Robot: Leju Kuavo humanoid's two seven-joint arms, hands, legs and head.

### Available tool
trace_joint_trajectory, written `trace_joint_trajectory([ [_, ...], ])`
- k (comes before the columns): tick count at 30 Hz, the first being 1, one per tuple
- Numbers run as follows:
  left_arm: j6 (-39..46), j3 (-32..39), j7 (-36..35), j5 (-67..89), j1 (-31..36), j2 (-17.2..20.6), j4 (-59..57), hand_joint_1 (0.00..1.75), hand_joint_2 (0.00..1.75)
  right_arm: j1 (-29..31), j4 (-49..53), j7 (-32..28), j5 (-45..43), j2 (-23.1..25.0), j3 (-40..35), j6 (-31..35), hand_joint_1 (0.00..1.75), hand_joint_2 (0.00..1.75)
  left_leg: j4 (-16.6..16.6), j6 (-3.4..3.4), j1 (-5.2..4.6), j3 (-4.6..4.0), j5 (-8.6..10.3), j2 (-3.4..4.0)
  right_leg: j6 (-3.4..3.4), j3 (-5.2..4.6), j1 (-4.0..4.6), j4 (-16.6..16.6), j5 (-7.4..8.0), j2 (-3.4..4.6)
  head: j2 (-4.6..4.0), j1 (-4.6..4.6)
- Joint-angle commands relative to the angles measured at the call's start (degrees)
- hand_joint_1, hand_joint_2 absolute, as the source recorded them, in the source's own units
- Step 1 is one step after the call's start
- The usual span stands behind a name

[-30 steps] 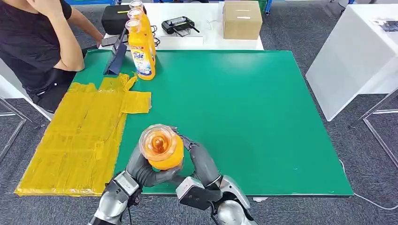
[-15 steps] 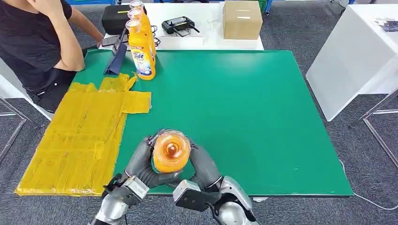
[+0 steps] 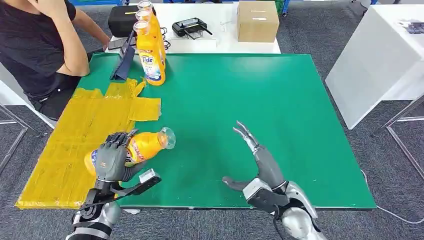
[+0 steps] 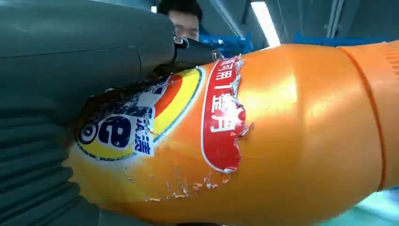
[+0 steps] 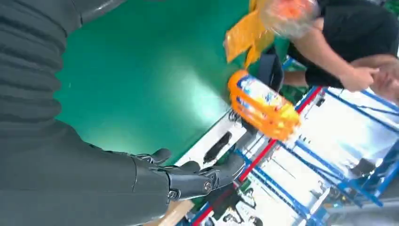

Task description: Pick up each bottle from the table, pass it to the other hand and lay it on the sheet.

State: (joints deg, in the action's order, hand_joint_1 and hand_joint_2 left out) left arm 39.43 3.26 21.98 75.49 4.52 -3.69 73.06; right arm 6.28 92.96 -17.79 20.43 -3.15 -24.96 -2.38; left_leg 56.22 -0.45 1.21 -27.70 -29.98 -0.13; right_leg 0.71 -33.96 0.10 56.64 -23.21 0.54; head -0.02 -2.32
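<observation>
One bottle [image 3: 137, 147] is in my left hand [image 3: 111, 161], fingers wrapped round its body; it lies on its side over the edge where the yellow sheet [image 3: 75, 145] meets the green mat [image 3: 250, 100], cap toward the mat. My right hand [image 3: 260, 162] hovers above the mat, fingers spread, holding nothing. More bottles [image 3: 150, 50] stand upright at the mat's far corner, near a seated person [image 3: 40, 45].

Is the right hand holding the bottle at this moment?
No. In the head view the right hand is open above the green mat, while the left hand grips the orange bottle.
</observation>
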Motion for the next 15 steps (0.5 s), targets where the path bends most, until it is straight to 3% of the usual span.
trace_joint_trajectory([
  [1, -1.61, -3.96, -15.06, 14.51, 12.04, 5.52, -27.85, 1.75, 1.75, 4.62, -2.02, 0.15, -0.92, -1.66, 0.27, -1.48, 0.00, 1.75, -0.22, 0.10, -0.06, 0.29, 0.04, -0.08, 0.05, 0.29, -0.04, -0.17, 0.00, -0.14, 0.00, 0.00],
  [3, -1.55, -9.13, -18.27, 14.51, 13.81, 7.51, -31.77, 1.75, 1.75, 5.03, -2.44, 0.21, -0.79, -1.60, -0.26, -1.51, 0.00, 1.75, -0.21, 0.06, -0.06, 0.24, 0.07, -0.12, 0.02, 0.24, -0.05, -0.12, 0.01, -0.17, 0.00, -0.02],
  [4, -0.62, -17.66, -25.76, 14.51, 15.68, 9.49, -35.11, 1.54, 1.75, 5.32, -2.85, 0.27, -0.72, -1.41, -0.51, -1.39, 0.00, 1.75, -0.15, 0.05, -0.05, 0.18, 0.05, -0.10, 0.01, 0.18, -0.04, -0.08, -0.01, -0.15, 0.00, 0.00],
  [5, 0.57, -23.69, -30.71, 14.51, 16.48, 11.06, -34.98, 0.00, 1.75, 5.24, -2.89, 0.35, -0.65, -1.34, -0.58, -1.32, 0.00, 1.75, -0.20, 0.06, -0.04, 0.25, 0.06, -0.14, 0.01, 0.26, -0.03, -0.13, -0.01, -0.20, 0.00, 0.02],
  [6, 0.57, -23.69, -30.71, 14.51, 16.48, 11.06, -34.98, 0.00, 1.75, 5.24, -2.89, 0.35, -0.65, -1.34, -0.58, -1.32, 0.00, 1.75, -0.12, 0.04, -0.05, 0.14, 0.06, -0.17, 0.01, 0.15, -0.04, -0.05, -0.02, -0.22, 0.00, 0.00],
  [7, 0.57, -28.54, -34.43, 14.51, 18.04, 11.34, -36.75, 0.00, 1.75, 4.99, -2.84, 0.41, -0.56, -1.38, -0.70, -1.26, 0.00, 1.75, -0.14, 0.05, -0.04, 0.17, 0.06, -0.22, 0.02, 0.20, -0.03, -0.08, -0.03, -0.27, 0.00, -0.02],
  [13, -0.10, -29.87, -35.68, 14.51, 18.49, 11.41, -36.87, 0.00, 1.75, 4.76, -2.68, 0.41, -0.56, -1.52, -0.63, -1.26, 0.00, 1.75, -0.18, 0.09, -0.02, 0.28, 0.02, -0.04, 0.07, 0.28, 0.00, -0.14, -0.01, -0.08, 0.00, 0.00],
  [14, 0.43, -29.90, -36.37, 14.51, 18.64, 11.29, -36.57, 0.00, 0.00, 4.46, -2.38, 0.48, -0.34, -1.62, -0.51, -1.05, 0.00, 1.75, -0.13, 0.07, -0.02, 0.22, 0.01, -0.01, 0.05, 0.23, -0.01, -0.08, -0.01, -0.02, 0.00, 0.02],
  [15, 0.30, -30.14, -37.13, 14.51, 18.88, 11.34, -36.37, 0.00, 0.00, 4.17, -2.10, 0.50, -0.27, -1.67, -0.41, -0.97, 0.00, 1.75, -0.08, 0.04, -0.02, 0.13, 0.02, -0.02, 0.04, 0.16, -0.02, -0.02, 0.00, -0.01, 0.00, 0.00],
])
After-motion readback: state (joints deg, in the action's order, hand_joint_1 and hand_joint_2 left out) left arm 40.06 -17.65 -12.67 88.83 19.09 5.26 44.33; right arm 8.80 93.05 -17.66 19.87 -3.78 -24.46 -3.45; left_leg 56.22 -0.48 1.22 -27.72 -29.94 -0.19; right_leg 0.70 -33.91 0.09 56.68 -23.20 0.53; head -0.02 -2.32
